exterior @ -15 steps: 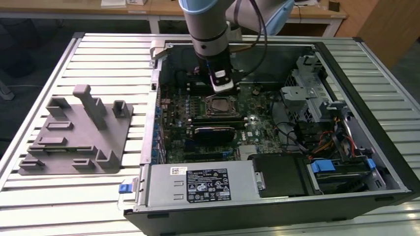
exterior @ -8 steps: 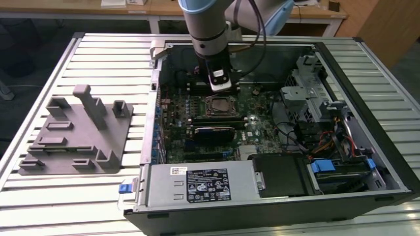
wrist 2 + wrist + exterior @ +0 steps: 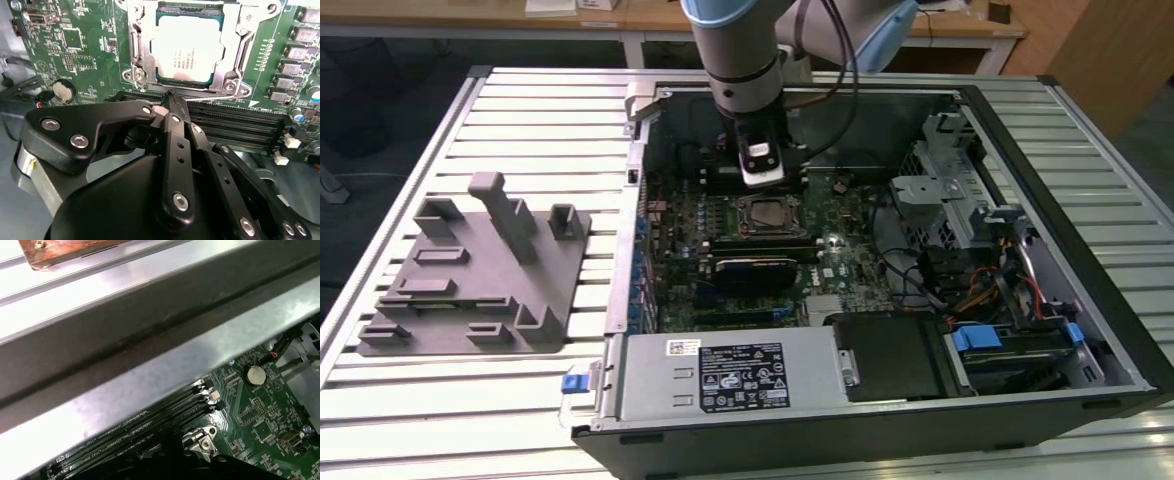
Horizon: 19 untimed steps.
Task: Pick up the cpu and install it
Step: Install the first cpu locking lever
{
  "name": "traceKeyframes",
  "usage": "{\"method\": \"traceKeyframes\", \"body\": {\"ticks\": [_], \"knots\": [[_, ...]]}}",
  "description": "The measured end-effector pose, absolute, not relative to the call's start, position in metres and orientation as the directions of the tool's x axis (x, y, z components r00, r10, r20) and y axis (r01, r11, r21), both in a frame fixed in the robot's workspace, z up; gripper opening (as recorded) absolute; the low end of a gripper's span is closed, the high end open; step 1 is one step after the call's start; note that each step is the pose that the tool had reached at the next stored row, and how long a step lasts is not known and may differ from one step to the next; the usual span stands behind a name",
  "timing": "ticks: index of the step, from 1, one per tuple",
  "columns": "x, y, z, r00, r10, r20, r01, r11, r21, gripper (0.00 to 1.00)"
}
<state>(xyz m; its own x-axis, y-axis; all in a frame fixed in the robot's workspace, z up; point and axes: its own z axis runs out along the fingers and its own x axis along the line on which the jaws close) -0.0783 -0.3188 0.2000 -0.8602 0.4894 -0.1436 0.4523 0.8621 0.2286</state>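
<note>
The square silver-topped cpu (image 3: 187,47) sat in its metal socket (image 3: 239,46). In the exterior view the black tool (image 3: 171,96) hung clenched, empty, at its twelve o'clock.

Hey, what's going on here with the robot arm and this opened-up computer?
The arm's gripper is down inside the open computer case, right beside the motherboard's socket. The cpu lies seated within the socket's metal frame. The gripper holds nothing and its fingertips are closed together near the socket's edge. A grey fixture sits on the table at the exterior view's left.
</note>
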Motion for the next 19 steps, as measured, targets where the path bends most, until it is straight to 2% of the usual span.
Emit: {"method": "traceKeyframes", "body": {"ticks": [19], "knots": [[-0.0760,-0.3141,0.1967,-0.847,0.510,-0.147,0.474,0.852,0.222,0.11]]}}
